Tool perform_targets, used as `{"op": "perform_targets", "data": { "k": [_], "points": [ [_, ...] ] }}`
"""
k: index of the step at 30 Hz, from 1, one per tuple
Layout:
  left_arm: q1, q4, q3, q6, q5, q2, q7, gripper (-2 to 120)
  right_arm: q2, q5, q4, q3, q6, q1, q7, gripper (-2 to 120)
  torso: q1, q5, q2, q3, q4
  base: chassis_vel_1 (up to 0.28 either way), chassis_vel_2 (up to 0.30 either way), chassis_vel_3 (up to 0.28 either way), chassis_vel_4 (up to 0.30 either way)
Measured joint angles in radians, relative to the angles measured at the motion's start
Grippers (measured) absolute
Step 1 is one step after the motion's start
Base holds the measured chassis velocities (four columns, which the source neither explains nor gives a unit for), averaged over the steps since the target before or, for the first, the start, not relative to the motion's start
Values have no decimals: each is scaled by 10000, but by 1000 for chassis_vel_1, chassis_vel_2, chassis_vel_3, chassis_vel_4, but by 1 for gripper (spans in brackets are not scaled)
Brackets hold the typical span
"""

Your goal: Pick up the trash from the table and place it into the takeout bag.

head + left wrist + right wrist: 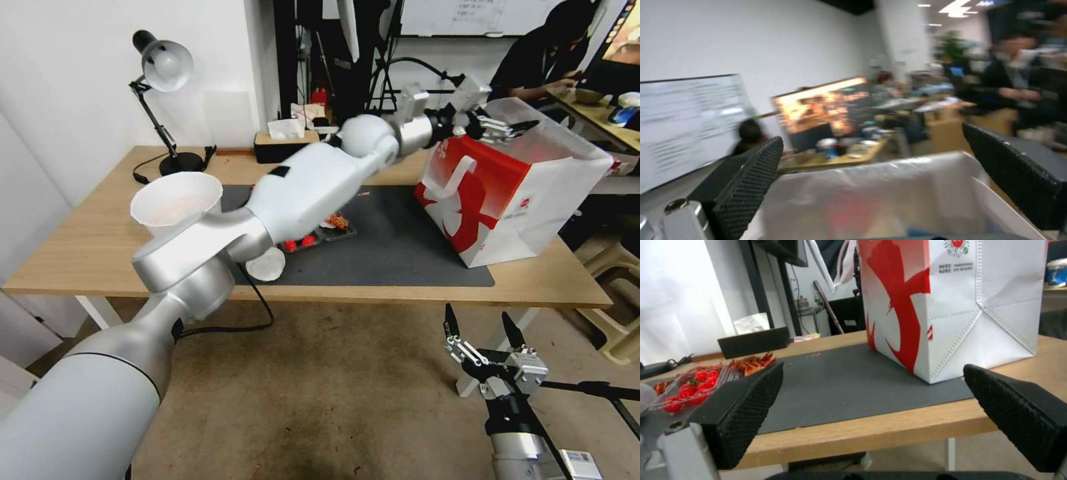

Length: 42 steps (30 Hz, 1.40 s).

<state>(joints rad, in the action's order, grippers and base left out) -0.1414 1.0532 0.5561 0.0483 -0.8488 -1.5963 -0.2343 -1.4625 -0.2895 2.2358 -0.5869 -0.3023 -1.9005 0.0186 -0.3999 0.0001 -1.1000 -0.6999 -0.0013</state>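
Observation:
The takeout bag (513, 193) stands white and red on the right end of the dark mat (400, 247) on the table (87, 247). My left arm reaches across the table, and its left gripper (503, 127) hangs open over the bag's open mouth with nothing between its fingers. In the left wrist view the left gripper (871, 140) is above the bag's white rim (889, 180). On the table's left part are a white paper bowl (177, 200), a clear tray of red tomatoes (303, 241) and a white lid (265, 265). My right gripper (477, 315) waits open in front of the table, higher than its top.
A desk lamp (163, 67) and a dark tissue box (287, 143) stand along the back edge. A black cable (257, 313) hangs off my left arm. From the right wrist I see the bag (951, 306), the mat (853, 383) and the tomato tray (689, 386).

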Motion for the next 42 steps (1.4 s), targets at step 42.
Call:
{"op": "perform_targets", "data": {
  "k": [42],
  "points": [
    [9863,9604,-5118,-2959,3667,5844,8286,100,613,118,-352,251,171,105,35,100,1,3,-1,1,12,0,0,0,0]
  ]
}}
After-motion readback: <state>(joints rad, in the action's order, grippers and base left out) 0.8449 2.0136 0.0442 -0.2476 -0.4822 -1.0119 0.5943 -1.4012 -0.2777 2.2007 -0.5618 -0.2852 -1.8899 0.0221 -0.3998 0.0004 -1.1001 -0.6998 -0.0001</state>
